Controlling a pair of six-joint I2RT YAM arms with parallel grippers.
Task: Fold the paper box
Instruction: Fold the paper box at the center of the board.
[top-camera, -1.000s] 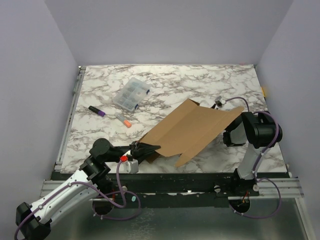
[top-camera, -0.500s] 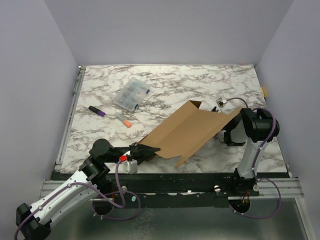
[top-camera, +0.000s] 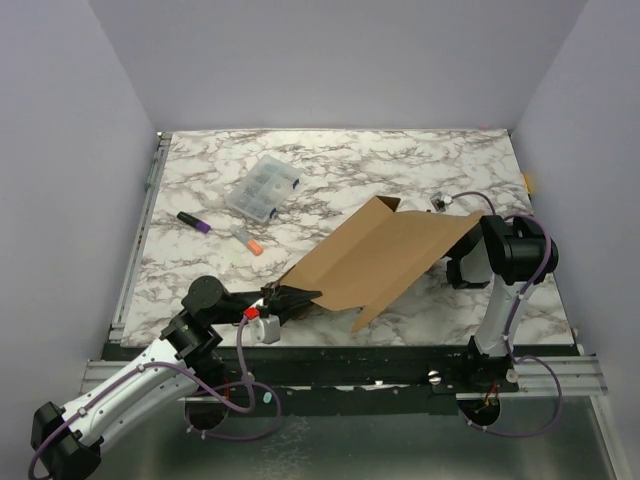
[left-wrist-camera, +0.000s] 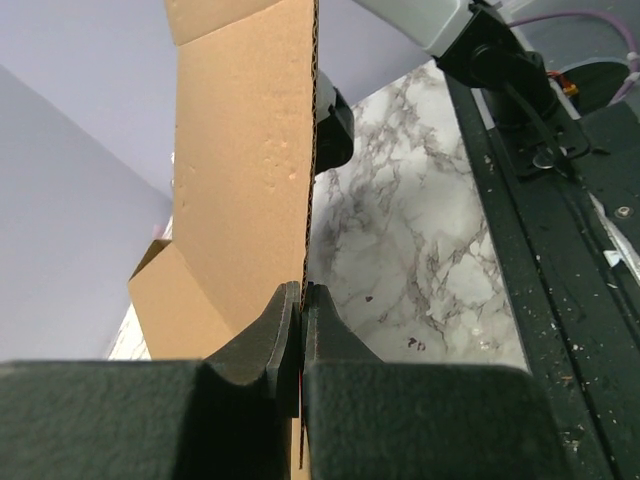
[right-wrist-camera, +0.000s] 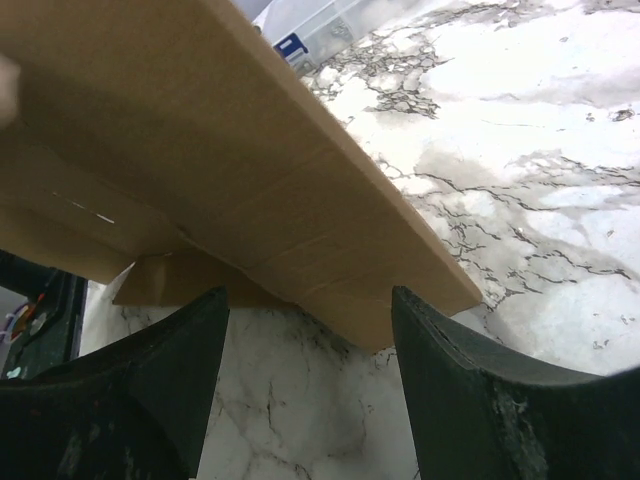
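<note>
Bright, even overhead light; soft shadow beneath the plain brown cardboard sheet (top-camera: 385, 262); wrist-view foregrounds slightly blurred.

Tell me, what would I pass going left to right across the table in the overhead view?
purple marker → clear case → box → right arm. The orange-capped pen sits level with the case, so I left it out.

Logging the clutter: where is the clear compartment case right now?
In the top view, the clear compartment case lies left of centre on the marble table, beyond the purple marker, left of the paper box.
</note>
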